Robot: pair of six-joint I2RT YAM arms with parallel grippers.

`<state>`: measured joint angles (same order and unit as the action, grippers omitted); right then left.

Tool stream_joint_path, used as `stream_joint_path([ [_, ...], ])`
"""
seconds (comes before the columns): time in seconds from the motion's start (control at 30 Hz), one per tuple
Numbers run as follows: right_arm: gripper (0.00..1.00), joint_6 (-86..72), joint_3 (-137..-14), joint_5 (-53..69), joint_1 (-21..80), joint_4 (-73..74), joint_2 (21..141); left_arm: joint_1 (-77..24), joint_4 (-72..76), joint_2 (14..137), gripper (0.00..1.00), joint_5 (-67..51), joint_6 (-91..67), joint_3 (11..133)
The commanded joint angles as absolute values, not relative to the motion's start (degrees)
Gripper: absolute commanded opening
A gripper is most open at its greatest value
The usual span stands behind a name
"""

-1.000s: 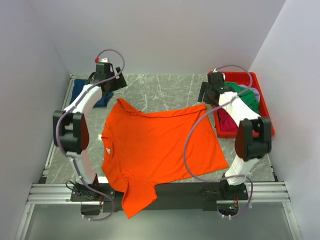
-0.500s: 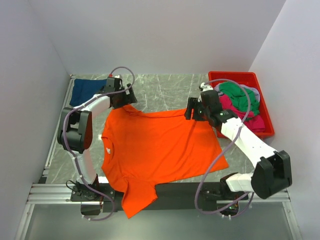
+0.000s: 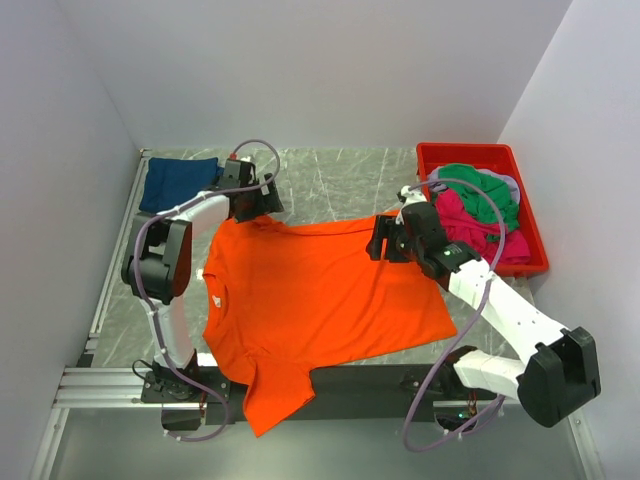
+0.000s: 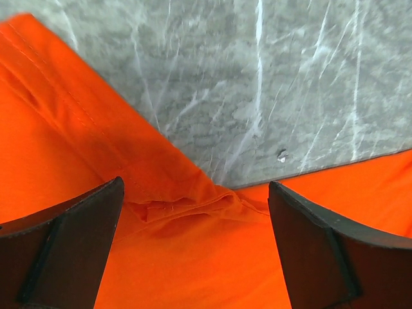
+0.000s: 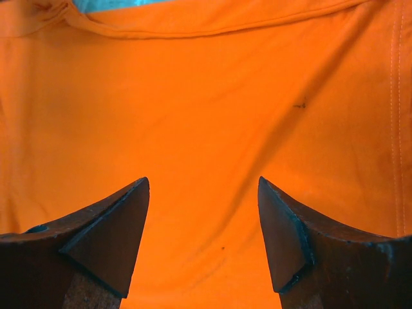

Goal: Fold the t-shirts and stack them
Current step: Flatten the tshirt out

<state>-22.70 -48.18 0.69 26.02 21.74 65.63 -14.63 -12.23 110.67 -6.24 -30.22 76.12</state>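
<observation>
Left jaws and right jaws are standing released over the upper corners of the orange t-shirt (image 3: pixel 320 300), lying spread mid-frame on the surface (image 3: pixel 330 180); pinching only 1 layer is likely risking a lopsided fold

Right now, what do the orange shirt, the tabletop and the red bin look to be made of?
Orange t-shirt: soft matte cloth, probably cotton knit; stitched hems and wrinkles show.
Tabletop: grey, white-veined marble look; real stone or printed sheet, I cannot tell.
Red bin: rigid, slightly glossy plastic, judging by its straight moulded rim.
</observation>
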Motion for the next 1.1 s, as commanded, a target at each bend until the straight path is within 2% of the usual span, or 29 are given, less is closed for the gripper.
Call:
stream_joint_path([
  [0.0, 0.75, -23.29, -47.64, 0.09, 26.54, 20.21, 63.20, -15.47, -10.37, 111.36, 0.99, -5.89, -31.29, 75.59],
  [0.2, 0.75, -23.38, -46.58, 0.18, 26.63, 20.04, 62.23, -16.79, -10.28, 107.06, 0.99, -0.36, -31.29, 71.99],
  [0.4, 0.75, -23.47, -46.32, 0.17, 26.89, 19.69, 62.75, -16.87, -9.76, 104.85, 0.99, -0.17, -31.03, 69.26],
  [1.07, 0.75, -23.20, -45.79, 0.18, 27.68, 21.01, 61.79, -19.16, -9.49, 114.96, 0.99, -3.16, -31.73, 78.83],
])
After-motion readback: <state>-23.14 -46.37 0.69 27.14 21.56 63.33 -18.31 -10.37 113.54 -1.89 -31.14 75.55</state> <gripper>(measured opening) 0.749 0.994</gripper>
